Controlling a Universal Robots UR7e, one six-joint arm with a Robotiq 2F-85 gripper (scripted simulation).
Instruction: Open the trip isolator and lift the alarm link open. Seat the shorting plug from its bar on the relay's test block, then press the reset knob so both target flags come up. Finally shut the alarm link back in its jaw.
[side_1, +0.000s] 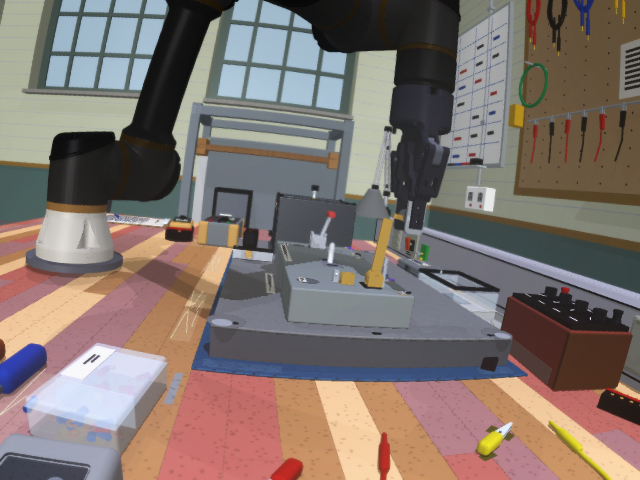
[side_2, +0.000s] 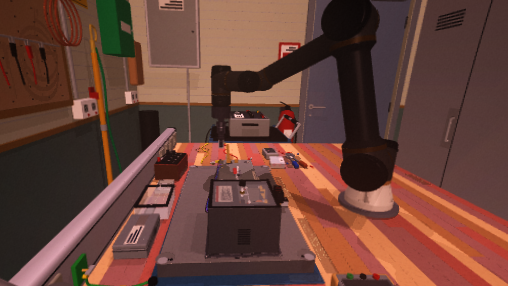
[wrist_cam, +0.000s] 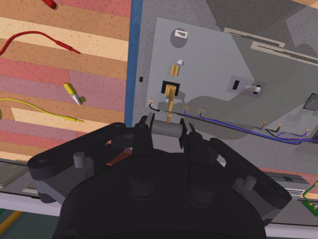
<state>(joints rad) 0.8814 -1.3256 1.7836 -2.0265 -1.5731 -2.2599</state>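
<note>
The alarm link (side_1: 381, 250) (wrist_cam: 169, 102) is a brass blade hinged on the grey terminal box, standing raised and nearly upright, clear of its brass jaw (side_1: 346, 278) (wrist_cam: 174, 70). I grip the grey cylindrical handle (wrist_cam: 165, 129) at the blade's tip with my closed gripper (wrist_cam: 166, 129) (side_1: 412, 219) (side_2: 220, 142), which hangs straight down above the box's right end. The red-knobbed trip isolator lever (side_1: 324, 226) leans on the box's far side, with a white peg (side_1: 331, 252) (wrist_cam: 253, 89) in front of it. The dark relay case (side_1: 314, 219) (side_2: 243, 215) stands behind the box.
Behind the panel stand a grey frame (side_1: 269, 155) and small yellow-and-black boxes (side_1: 219, 230). A brown terminal box (side_1: 566, 338) sits to the right, a clear plastic box (side_1: 98, 392) front left. Loose red and yellow test leads (side_1: 493, 439) lie on the striped bench in front.
</note>
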